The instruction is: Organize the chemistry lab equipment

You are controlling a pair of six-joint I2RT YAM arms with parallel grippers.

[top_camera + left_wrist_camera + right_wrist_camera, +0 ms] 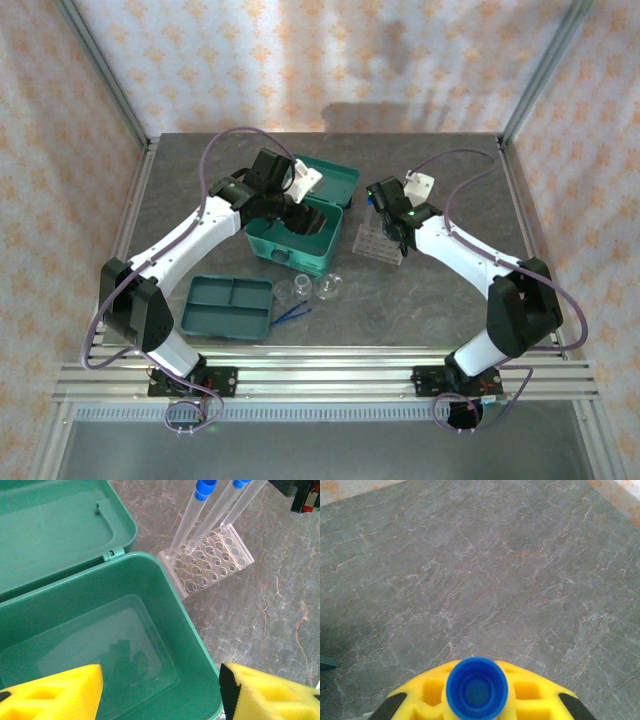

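Test tube [477, 689], blue-capped, is pinched at its cap by the right hand [477, 696] above the rack [378, 243]; I'd lower it straight into its hole and let go only once seated. The right wrist view gives that grip. The left wrist view gives three tubes [197, 517] leaning in the rack, beside the open case [165, 595] that the spread left hand [160, 690] hovers over.

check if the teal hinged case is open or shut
Open. The teal case has its lid swung back from the hinge, and the left wrist view looks straight into its base.
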